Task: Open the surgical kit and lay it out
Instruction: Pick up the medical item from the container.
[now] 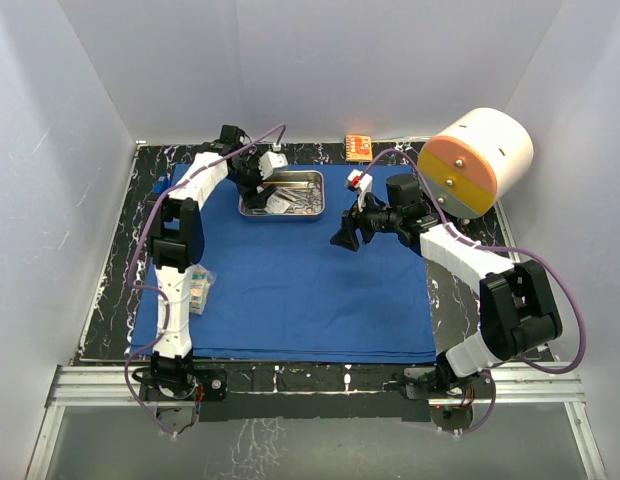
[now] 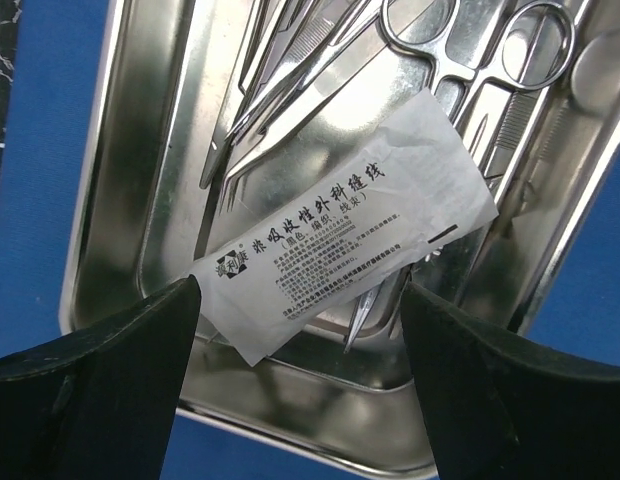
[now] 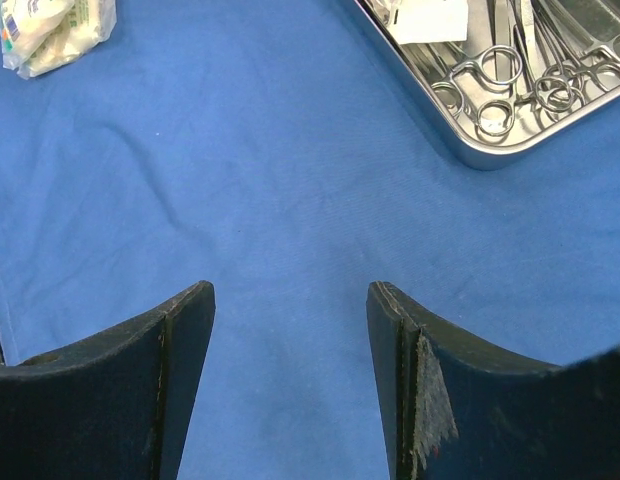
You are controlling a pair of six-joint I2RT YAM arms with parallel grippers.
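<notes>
The royal-blue cloth wrap [image 1: 290, 280] lies spread flat on the table. The steel tray [image 1: 282, 193] sits at its far edge with forceps and clamps [image 2: 460, 60] inside and a white printed packet [image 2: 350, 230] on top of them. My left gripper [image 2: 300, 330] is open over the tray's near end, its fingers either side of the packet's corner. My right gripper [image 3: 290, 300] is open and empty above bare cloth [image 3: 270, 180], right of the tray [image 3: 510, 140]. A clear packet [image 1: 197, 290] lies at the cloth's left edge, also in the right wrist view [image 3: 50, 35].
A big white-and-orange cylinder [image 1: 477, 160] stands at the back right. A small orange box [image 1: 358, 147] lies at the far edge of the table. A small red-and-white item [image 1: 358, 181] is mounted on my right wrist.
</notes>
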